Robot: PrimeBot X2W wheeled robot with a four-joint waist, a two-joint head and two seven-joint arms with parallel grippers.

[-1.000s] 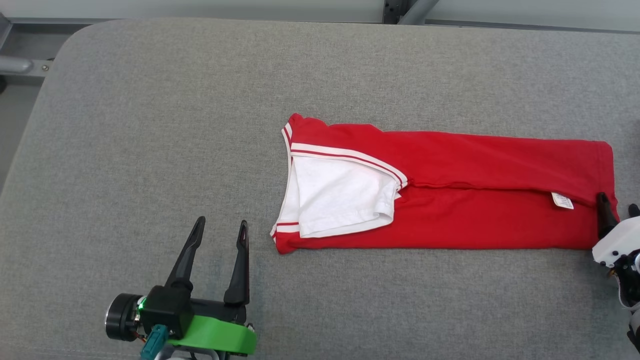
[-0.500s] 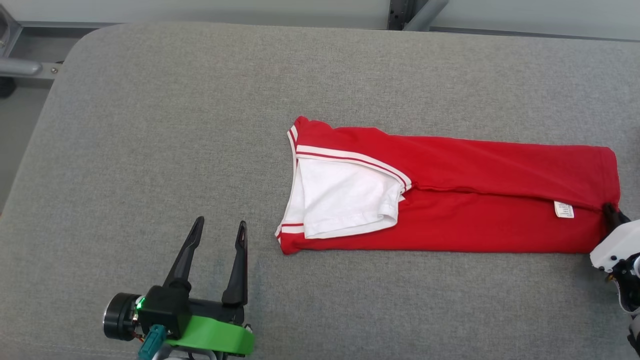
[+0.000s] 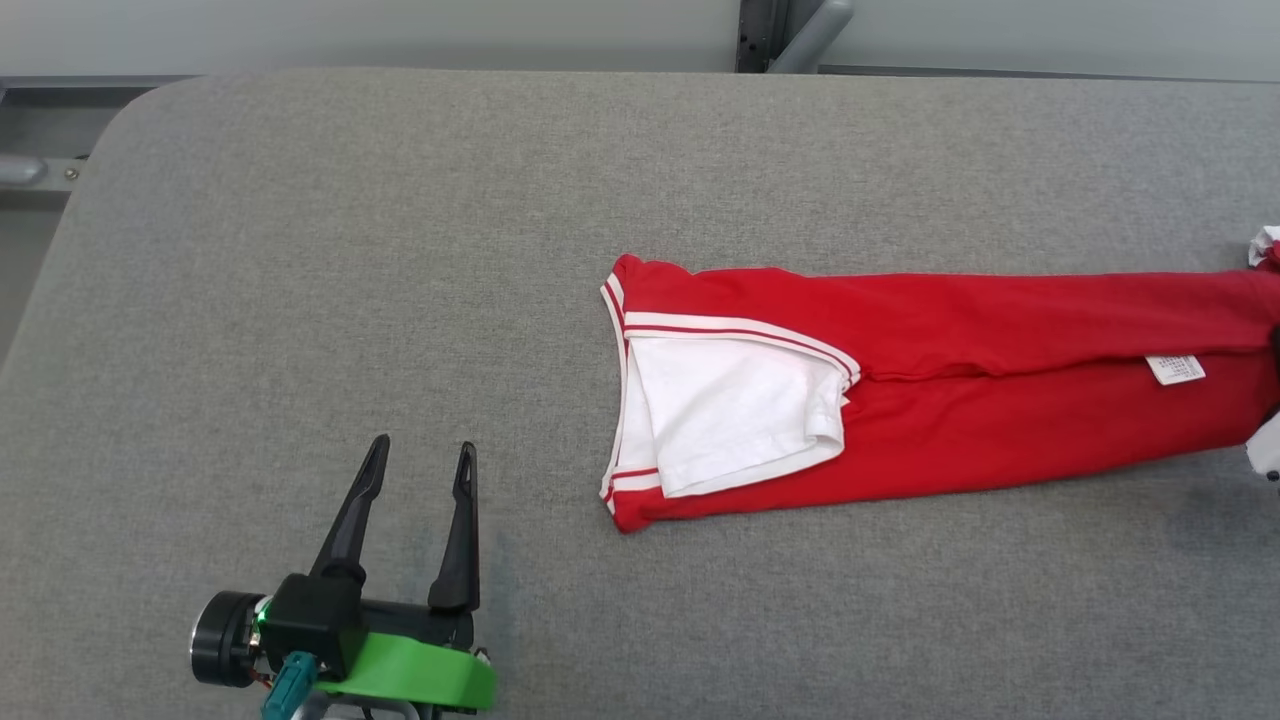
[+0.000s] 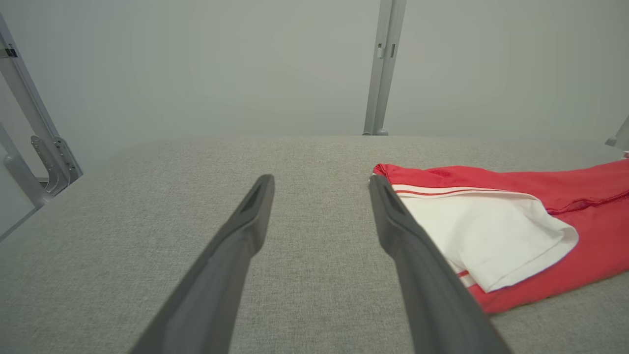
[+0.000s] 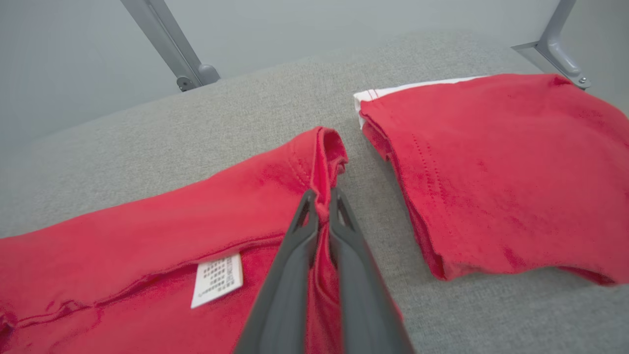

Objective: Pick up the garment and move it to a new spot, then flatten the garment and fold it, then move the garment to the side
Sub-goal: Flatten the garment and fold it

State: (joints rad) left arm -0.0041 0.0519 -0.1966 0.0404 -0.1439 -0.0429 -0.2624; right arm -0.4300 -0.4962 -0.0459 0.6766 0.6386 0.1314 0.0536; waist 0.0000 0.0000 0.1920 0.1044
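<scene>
A red garment (image 3: 950, 400) with white trim and a white sleeve lies folded into a long strip on the grey padded table (image 3: 300, 250). Its right end runs off the head view's right edge. In the right wrist view my right gripper (image 5: 322, 204) is shut on the garment's (image 5: 147, 231) bunched hem, next to a white care label (image 5: 217, 278). My left gripper (image 3: 422, 450) hovers open above the table, left of the garment's sleeve end, with nothing between its fingers. The left wrist view shows the left gripper (image 4: 320, 182) beside the garment (image 4: 565, 201).
A second folded red garment (image 5: 491, 167) lies close to the right of the held hem; its white corner (image 3: 1265, 245) peeks in at the head view's right edge. Metal frame posts (image 4: 381, 69) stand behind the table. Bare grey padding spreads across the left half.
My right gripper has shut on the garment's right hem and dragged the garment to the right, slightly skewing it. The head camera has shifted. The left gripper stays open in place.
</scene>
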